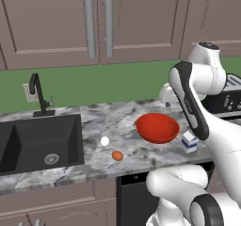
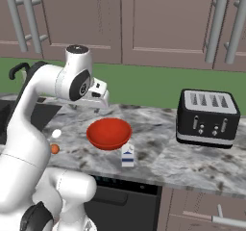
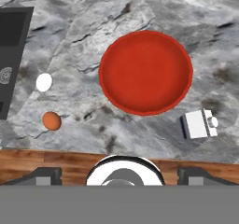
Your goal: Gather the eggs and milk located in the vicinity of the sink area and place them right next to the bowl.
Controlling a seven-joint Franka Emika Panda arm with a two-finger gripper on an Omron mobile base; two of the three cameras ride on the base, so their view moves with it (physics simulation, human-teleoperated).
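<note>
Beside bowl (image 1: 157,127): milk (image 1: 189,141) upright | gripper (image 3: 119,172) raised, jaws apart, empty | eggs (image 1: 105,141) near sink (image 1: 40,142)

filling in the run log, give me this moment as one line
gripper: open, raised over counter | milk: upright beside bowl | white egg, orange-brown egg: on counter between sink and bowl

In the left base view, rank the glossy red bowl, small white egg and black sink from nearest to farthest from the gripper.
1. Glossy red bowl, directly below the gripper.
2. Small white egg, on the counter, left of it.
3. Black sink, far left.
</note>
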